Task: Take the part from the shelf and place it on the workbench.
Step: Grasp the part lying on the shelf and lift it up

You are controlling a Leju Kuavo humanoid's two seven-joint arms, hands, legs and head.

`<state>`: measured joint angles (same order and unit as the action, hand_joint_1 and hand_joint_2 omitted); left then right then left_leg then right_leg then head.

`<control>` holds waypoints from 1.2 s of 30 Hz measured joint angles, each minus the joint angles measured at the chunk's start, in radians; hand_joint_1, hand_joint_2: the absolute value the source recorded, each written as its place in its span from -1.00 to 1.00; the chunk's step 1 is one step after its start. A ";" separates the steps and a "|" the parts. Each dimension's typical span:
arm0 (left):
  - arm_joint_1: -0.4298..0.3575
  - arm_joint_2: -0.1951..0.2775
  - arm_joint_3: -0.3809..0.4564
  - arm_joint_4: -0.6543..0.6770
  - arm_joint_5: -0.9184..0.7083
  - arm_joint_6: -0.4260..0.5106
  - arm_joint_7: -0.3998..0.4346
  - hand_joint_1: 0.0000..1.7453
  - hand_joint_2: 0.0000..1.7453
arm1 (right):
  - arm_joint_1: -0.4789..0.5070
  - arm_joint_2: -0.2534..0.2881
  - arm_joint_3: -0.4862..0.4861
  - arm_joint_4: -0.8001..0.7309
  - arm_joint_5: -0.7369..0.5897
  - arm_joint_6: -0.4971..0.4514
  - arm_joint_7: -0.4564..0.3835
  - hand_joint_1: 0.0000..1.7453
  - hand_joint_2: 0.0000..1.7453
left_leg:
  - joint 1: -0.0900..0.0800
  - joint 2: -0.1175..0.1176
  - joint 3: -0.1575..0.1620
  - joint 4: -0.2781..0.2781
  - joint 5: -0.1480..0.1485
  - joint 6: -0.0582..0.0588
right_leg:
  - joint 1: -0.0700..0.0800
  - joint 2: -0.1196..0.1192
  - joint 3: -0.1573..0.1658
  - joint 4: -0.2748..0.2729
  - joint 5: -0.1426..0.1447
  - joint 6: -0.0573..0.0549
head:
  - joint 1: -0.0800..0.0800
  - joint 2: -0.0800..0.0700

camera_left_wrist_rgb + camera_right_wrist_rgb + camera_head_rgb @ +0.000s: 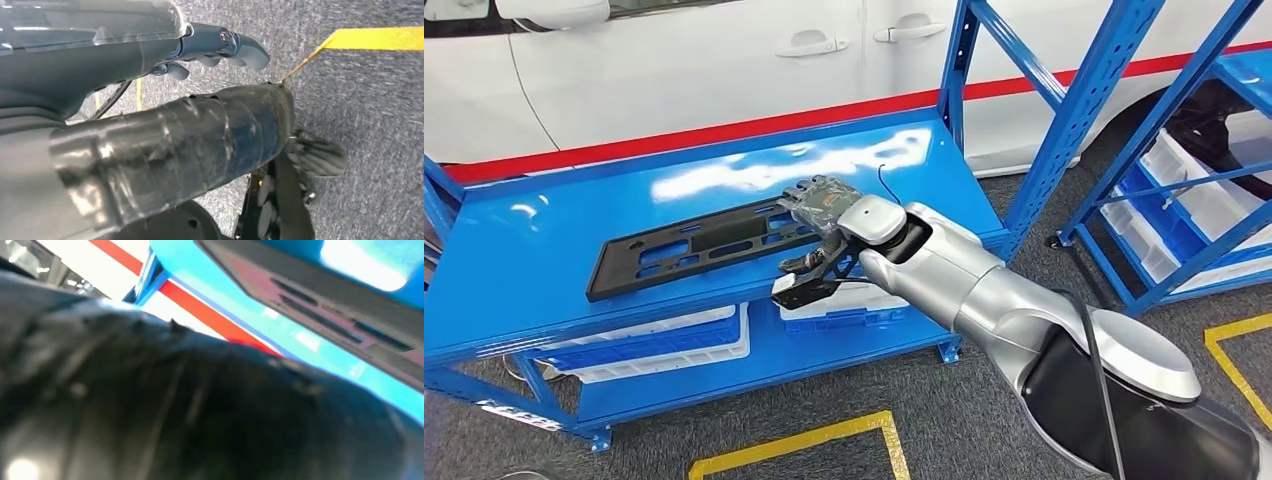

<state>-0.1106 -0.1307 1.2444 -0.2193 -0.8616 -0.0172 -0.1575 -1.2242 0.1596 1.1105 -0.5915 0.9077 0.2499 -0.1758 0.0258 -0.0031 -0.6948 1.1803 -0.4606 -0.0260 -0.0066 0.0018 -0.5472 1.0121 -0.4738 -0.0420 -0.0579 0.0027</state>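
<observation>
From my head camera, a white car (pixel 674 70) with a red stripe filled the background behind the blue shelf rack (pixel 544 290), and a second blue rack (pixel 1184 200) with white bins stood off to my right. My right arm (pixel 1014 310) reached up over the front edge of the top shelf. The part (pixel 694 245), a long flat black plastic panel with slotted cut-outs, lay flat on that top shelf, its right end under my right hand (pixel 819 205). The hand rested on that end of the panel, but its fingers were open and had not closed around it. On the lower shelf sat white and blue bins (pixel 674 340). My left hand (pixel 220 47) hung over grey carpet, fingers open and extended and holding nothing.
</observation>
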 joint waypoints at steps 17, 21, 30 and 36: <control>0.001 -0.002 0.008 0.001 0.003 0.009 0.002 -1.00 -1.00 | 0.031 0.000 0.006 0.000 -0.028 -0.005 -0.010 -1.00 -1.00 | -0.004 -0.007 0.142 -0.160 -0.020 0.048 | 0.002 0.001 -0.123 0.099 0.056 0.034 | 0.001 0.000; -0.003 -0.004 0.012 0.002 0.008 0.007 0.004 -1.00 -1.00 | 0.033 -0.001 0.007 0.000 -0.030 -0.007 -0.013 -1.00 -1.00 | -0.005 -0.005 0.148 -0.166 -0.032 0.025 | 0.011 0.002 -0.088 0.028 0.048 0.016 | 0.002 0.000; -0.001 0.001 0.028 0.002 0.015 0.011 0.009 -1.00 -1.00 | 0.049 0.002 0.009 0.004 -0.044 -0.009 -0.021 -1.00 -1.00 | -0.001 0.000 -0.003 0.048 -0.055 0.001 | 0.001 0.002 -0.044 0.014 0.018 -0.003 | 0.001 0.000; -0.005 0.004 0.033 0.002 0.015 0.011 0.005 -1.00 -1.00 | 0.049 0.008 0.009 0.010 -0.054 -0.016 -0.023 -1.00 -1.00 | -0.005 -0.002 0.075 -0.143 0.022 0.023 | 0.010 0.003 -0.038 0.029 -0.006 0.019 | 0.001 0.000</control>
<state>-0.1161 -0.1272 1.2779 -0.2174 -0.8465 -0.0061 -0.1520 -1.1755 0.1677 1.1196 -0.5816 0.8535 0.2341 -0.1991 0.0210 -0.0053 -0.6203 1.0373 -0.4386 -0.0030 0.0035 0.0045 -0.5851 1.0411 -0.4797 -0.0230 -0.0565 0.0027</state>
